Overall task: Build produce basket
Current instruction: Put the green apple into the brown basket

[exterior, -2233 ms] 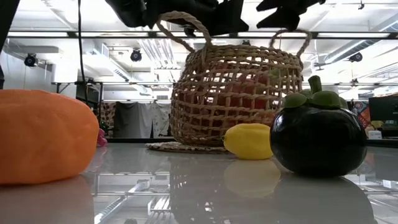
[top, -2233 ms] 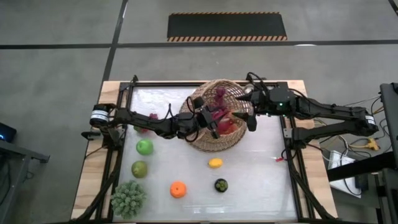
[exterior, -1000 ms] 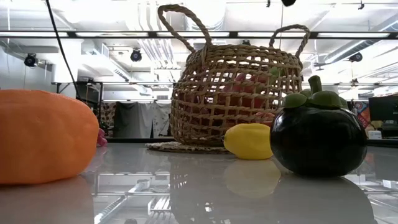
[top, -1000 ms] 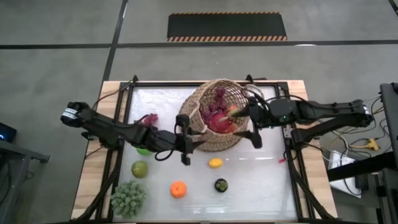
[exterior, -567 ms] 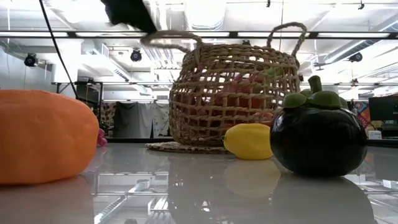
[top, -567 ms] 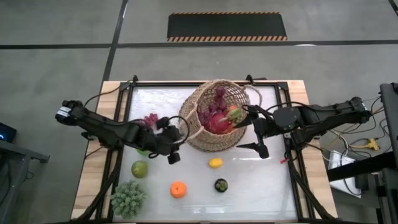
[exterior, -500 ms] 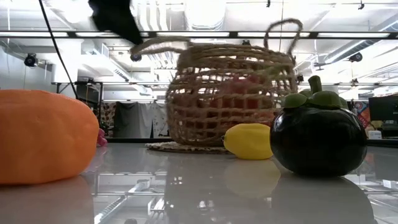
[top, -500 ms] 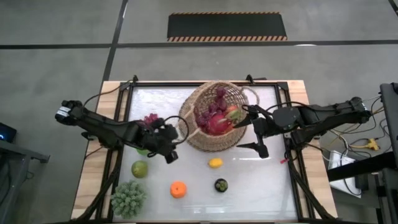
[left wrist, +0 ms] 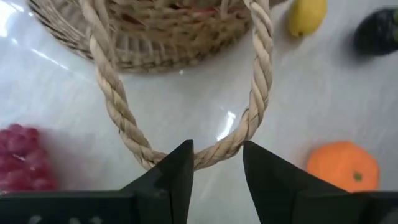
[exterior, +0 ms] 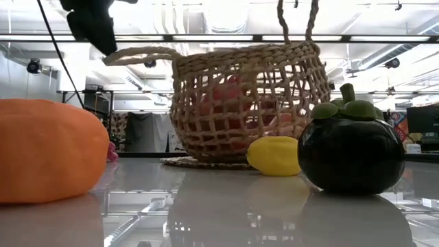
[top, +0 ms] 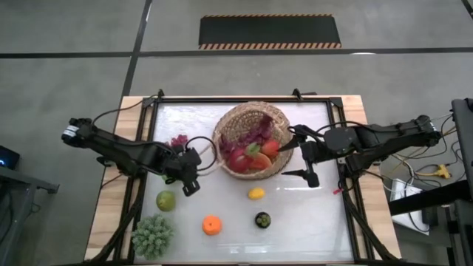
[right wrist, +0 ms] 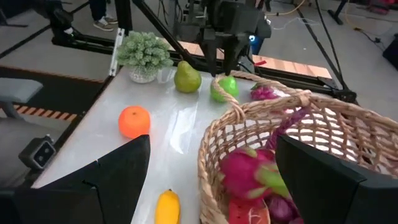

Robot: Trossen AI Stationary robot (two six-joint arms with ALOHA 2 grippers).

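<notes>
The round tan woven wicker basket (top: 250, 139) sits on the white tabletop (top: 310, 222) toward its far side, about midway between the two arms. It is an open lattice weave with twisted rope loop handles, and in the low view it leans, one handle stretched out sideways. Inside lie toy produce pieces: a red apple (top: 238, 159), an orange slice-like piece (top: 260, 162), a pink dragon fruit (right wrist: 249, 176) and dark purple grapes (top: 259, 131).

The left gripper (left wrist: 216, 163) has its two dark fingers (left wrist: 176, 177) pinched on the basket's rope loop handle (left wrist: 256, 99), the rope passing between them; in the high view it sits just beside the basket's left rim. The right gripper (top: 297, 156) hangs just off the basket's right rim with its fingers spread wide, touching nothing.

Outside the basket lie a small yellow lemon (top: 256, 193), a dark round mangosteen with a green cap (top: 262, 219), an orange (top: 212, 224), a green pear (top: 165, 200), a spiky green bush-like piece (top: 152, 236) and a loose purple grape bunch (top: 178, 141).
</notes>
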